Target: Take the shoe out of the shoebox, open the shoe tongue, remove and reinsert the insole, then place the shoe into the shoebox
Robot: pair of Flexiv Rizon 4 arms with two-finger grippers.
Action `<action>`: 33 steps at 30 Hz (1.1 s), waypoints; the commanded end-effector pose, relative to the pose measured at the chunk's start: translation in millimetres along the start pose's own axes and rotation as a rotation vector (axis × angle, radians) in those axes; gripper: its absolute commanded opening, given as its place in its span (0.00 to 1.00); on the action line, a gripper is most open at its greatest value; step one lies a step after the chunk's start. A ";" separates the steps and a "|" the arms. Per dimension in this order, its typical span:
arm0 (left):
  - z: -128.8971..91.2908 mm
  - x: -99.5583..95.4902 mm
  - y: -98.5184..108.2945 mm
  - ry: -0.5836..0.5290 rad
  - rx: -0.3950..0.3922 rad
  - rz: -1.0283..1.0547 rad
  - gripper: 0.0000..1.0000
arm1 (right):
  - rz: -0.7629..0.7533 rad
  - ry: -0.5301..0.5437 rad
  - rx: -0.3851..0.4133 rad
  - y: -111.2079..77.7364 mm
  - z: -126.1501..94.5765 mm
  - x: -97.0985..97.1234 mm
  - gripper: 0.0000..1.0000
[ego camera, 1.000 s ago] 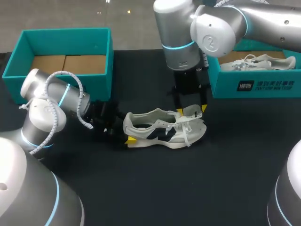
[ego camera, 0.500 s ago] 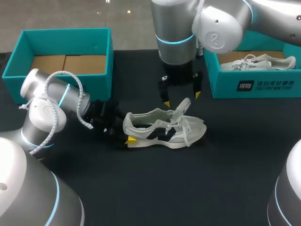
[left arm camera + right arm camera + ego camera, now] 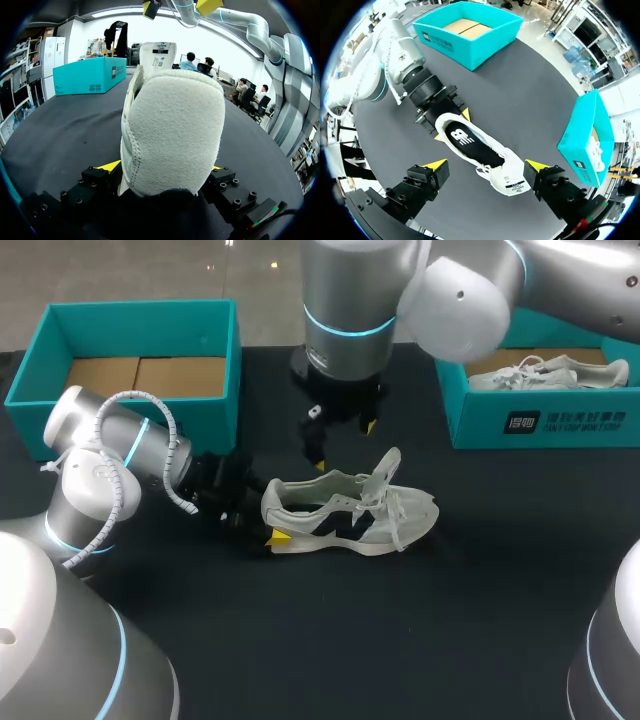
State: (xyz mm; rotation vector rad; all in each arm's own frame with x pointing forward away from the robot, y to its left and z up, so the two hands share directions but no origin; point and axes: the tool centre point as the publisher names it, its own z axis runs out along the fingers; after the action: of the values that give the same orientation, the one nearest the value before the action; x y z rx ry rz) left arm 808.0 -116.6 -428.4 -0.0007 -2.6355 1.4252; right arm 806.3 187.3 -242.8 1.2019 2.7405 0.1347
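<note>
My left claw pinches the heel of the shoe on the surface; my right claw hangs spread above.

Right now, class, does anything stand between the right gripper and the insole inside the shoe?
Nothing visible does. The right gripper hangs open above the shoe, whose tongue stands raised, so the dark insole lies exposed. The left gripper grips the shoe from behind, outside the opening.
</note>
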 end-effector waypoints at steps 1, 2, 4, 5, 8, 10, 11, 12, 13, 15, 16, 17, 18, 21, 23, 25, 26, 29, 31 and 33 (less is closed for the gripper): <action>3.1 -2.0 2.7 0.002 -0.001 -0.001 0.00 | -0.082 0.054 -0.054 -9.3 3.0 -8.3 1.00; 3.1 -2.0 2.7 0.002 -0.001 -0.001 0.00 | -0.082 0.054 -0.054 -9.3 3.0 -8.3 1.00; 3.1 -2.0 2.7 0.002 -0.001 -0.001 0.00 | -0.082 0.054 -0.054 -9.3 3.0 -8.3 1.00; 3.1 -2.0 2.7 0.002 -0.001 -0.001 0.00 | -0.082 0.054 -0.054 -9.3 3.0 -8.3 1.00; 3.1 -2.0 2.7 0.002 -0.001 -0.001 0.00 | -0.082 0.054 -0.054 -9.3 3.0 -8.3 1.00; 3.1 -2.0 2.7 0.002 -0.001 -0.001 0.00 | -0.082 0.054 -0.054 -9.3 3.0 -8.3 1.00; 3.1 -2.0 2.7 0.002 -0.001 -0.001 0.00 | -0.082 0.054 -0.054 -9.3 3.0 -8.3 1.00; 3.1 -2.0 2.7 0.002 -0.001 -0.001 0.00 | -0.082 0.054 -0.054 -9.3 3.0 -8.3 1.00; 3.1 -2.0 2.7 0.002 -0.001 -0.001 0.00 | -0.131 0.043 -0.066 -7.8 2.2 -6.7 1.00; 3.1 -2.0 2.7 0.002 -0.001 -0.001 0.00 | -0.268 0.037 -0.121 -4.8 2.0 -2.2 1.00; 3.1 -2.0 2.7 0.002 -0.001 -0.001 0.00 | -0.312 0.040 -0.141 -4.1 2.3 -0.7 1.00; 3.1 -2.0 2.7 0.002 -0.001 -0.001 0.00 | -0.369 0.042 -0.148 -3.3 3.3 1.0 1.00; 3.1 -2.0 2.7 0.002 -0.001 -0.001 0.00 | -0.419 0.049 -0.158 -2.4 4.1 2.6 1.00; 3.1 -2.0 2.7 0.002 -0.001 -0.001 0.00 | -0.574 0.084 -0.200 0.7 1.8 9.0 1.00; 3.1 -2.0 2.7 0.002 -0.001 -0.001 0.00 | -0.652 0.099 -0.165 0.8 1.3 11.2 1.00; 3.1 -2.0 2.7 0.002 -0.001 -0.001 0.00 | -0.652 0.099 -0.165 0.8 1.3 11.2 1.00; 3.1 -2.0 2.7 0.002 -0.001 -0.001 0.00 | -0.652 0.099 -0.165 0.8 1.3 11.2 1.00; 3.1 -2.0 2.7 0.002 -0.001 -0.001 0.00 | -0.652 0.099 -0.165 0.8 1.3 11.2 1.00; 3.1 -2.0 2.7 0.002 -0.001 -0.001 0.00 | -0.652 0.099 -0.165 0.8 1.3 11.2 1.00; 3.1 -2.0 2.7 0.002 -0.001 -0.001 0.00 | -0.652 0.099 -0.165 0.8 1.3 11.2 1.00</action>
State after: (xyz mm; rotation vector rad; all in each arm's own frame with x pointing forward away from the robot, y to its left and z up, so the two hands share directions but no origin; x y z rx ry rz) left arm 808.0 -116.6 -428.4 -0.0006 -2.6355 1.4252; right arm 798.8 199.2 -243.6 0.2329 2.9692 0.3252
